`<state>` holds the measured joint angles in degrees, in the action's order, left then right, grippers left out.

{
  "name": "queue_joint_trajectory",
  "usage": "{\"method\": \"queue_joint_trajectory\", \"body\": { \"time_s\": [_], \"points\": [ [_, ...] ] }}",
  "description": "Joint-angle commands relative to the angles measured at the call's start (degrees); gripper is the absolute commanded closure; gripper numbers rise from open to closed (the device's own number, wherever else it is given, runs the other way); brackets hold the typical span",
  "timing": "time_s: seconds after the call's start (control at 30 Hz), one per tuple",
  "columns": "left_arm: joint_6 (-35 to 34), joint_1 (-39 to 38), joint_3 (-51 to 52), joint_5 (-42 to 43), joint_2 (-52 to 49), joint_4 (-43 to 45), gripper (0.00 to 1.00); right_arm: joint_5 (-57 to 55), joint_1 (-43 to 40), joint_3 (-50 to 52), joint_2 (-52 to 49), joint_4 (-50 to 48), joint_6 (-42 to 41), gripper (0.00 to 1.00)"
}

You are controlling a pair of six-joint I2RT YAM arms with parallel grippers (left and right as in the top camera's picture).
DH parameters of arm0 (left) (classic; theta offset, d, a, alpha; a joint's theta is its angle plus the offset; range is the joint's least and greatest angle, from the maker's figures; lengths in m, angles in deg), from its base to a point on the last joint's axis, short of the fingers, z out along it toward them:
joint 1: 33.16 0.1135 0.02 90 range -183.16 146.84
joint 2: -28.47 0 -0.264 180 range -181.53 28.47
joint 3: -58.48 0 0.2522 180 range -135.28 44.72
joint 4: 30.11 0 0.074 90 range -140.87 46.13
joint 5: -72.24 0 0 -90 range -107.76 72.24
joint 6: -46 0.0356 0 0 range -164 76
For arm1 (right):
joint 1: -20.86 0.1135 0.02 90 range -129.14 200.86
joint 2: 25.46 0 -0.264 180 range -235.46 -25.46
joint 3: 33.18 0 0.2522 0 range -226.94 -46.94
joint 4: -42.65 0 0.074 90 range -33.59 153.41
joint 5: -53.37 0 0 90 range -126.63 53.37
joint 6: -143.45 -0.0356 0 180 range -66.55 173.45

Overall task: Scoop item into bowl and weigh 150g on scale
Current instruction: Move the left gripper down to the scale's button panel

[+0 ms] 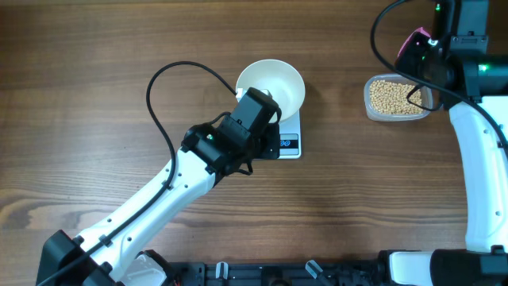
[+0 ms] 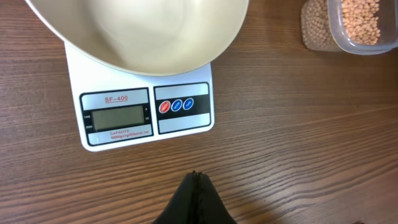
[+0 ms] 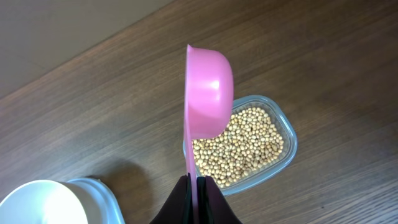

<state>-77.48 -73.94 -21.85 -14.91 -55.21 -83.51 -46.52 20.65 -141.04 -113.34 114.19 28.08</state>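
While right gripper (image 3: 196, 182) clamped pink plastic scoop (image 3: 210, 93): small tan beans (image 3: 249, 146) lay just beyond it.
Left gripper (image 2: 196, 186): shut, empty.
Advice: scoop needed a deep dip, level lift.

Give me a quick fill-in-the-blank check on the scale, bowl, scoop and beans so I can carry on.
1. The round white deep bowl stands on the small flat white square digital ____.
2. The right jaws are shut on the handle of a ____ plastic scoop.
3. The small round tan-yellow beans lie in the ____ rectangular plastic tub.
4. The left jaws, by the scale, are ____ and hold nothing.
Missing words: scale; pink; clear; shut.
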Motion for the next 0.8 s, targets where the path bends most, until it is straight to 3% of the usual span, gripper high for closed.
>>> {"method": "queue_joint_trajectory", "body": {
  "time_s": [0.0, 0.17, 0.43, 0.77],
  "points": [
    [1.14, -0.26, -0.20, 0.72, 0.04, 0.87, 0.96, 5.38, -2.36, 0.39, -0.44, -0.42, 3.02, 0.96],
    [1.55, -0.26, -0.17, -3.23, -0.63, 2.10, 0.96, 11.30, -5.16, 0.37, -0.44, -1.88, 4.39, 0.96],
    [1.31, -0.26, -0.09, -3.32, -8.20, 2.40, 0.96, 11.06, -5.51, 0.37, -0.44, -5.73, 6.82, 0.96],
    [1.33, -0.26, -0.09, 2.43, -11.67, 7.65, 0.96, 11.32, -5.49, 0.37, -0.42, -2.86, 7.37, 0.96]
  ]
}}
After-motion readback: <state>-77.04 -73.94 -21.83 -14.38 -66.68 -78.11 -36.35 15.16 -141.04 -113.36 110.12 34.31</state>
